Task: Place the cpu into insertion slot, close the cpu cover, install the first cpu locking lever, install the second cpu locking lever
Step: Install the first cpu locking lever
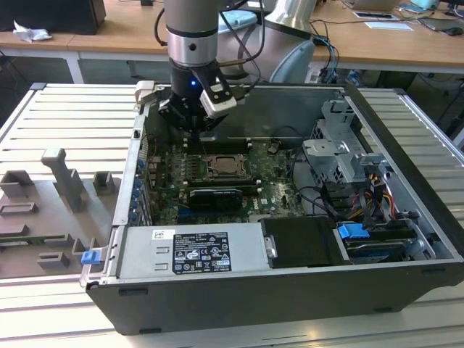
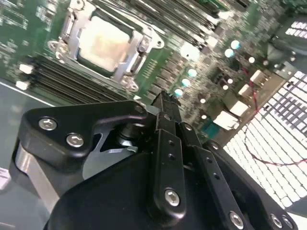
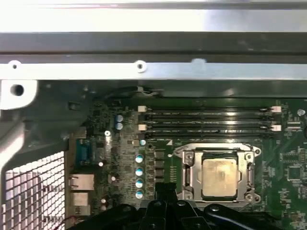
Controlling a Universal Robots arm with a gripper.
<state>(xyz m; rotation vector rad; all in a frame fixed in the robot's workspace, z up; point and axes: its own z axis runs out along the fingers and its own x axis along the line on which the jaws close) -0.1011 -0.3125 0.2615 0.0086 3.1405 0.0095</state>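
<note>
You see one open computer case [image 1: 290, 290] lying on a ribbed metal table [image 1: 65, 116]. Inside it there is one green motherboard [image 1: 268, 177]. On this board you can count one insertion slot [image 1: 226, 167], and one cpu [image 3: 219, 178] already sits in it, with its pale metal face up. One cpu cover [image 3: 189, 172] lies flat around the cpu as a silver frame; in both wrist views the chip shows through its centre window. Whether the locking levers are hooked you cannot tell. Next to the slot, toward the far wall of the case, you see two long black memory slots [image 3: 206, 115] with white clips. In the exterior view, one grey power supply [image 1: 192, 250] lies along the near edge of the case, and one drive cage [image 1: 341, 145] stands at the exterior view's right side.

There is one arm [image 1: 192, 29]. It comes down almost vertically at the far left part of the case. Its gripper [image 1: 194, 123] hangs above the board, near the far edge of the slot, and touches nothing. In the second wrist view the fingers [image 2: 165, 115] stand together and hold nothing.
</note>
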